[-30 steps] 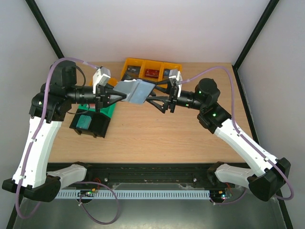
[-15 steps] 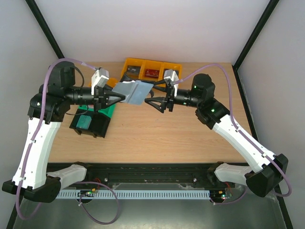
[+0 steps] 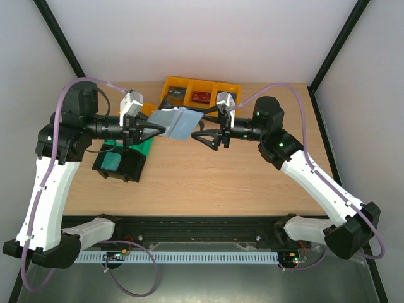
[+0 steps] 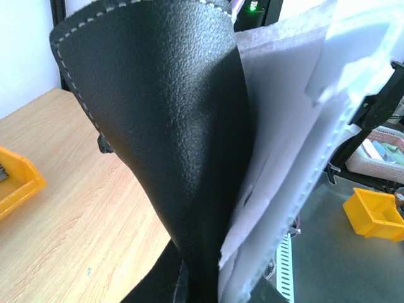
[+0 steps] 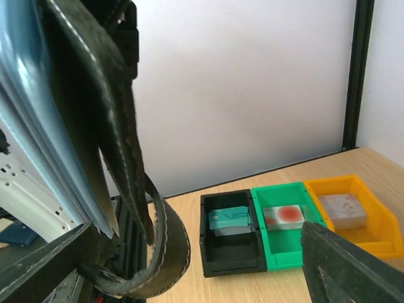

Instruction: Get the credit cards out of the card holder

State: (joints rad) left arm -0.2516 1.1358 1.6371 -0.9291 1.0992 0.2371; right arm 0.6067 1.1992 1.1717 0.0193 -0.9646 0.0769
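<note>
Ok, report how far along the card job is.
Done: a teal card lies in the black bin, a white one with a red circle in the green bin. In hand: the left gripper holds the card holder open above the table; the right gripper stands open at its edge. Left: any cards in the pockets; none shows clearly.

The card holder [image 4: 164, 126] is black and bumpy like leather, matt, with pale thread stitched along its edge. Its inside pockets [image 4: 284, 145] are smooth, see-through grey-blue plastic. The table [image 3: 221, 183] is smooth pale wood. The yellow bin [image 5: 331, 182], green bin [image 5: 278, 187] and black bin [image 5: 232, 262] are hard plastic.
</note>
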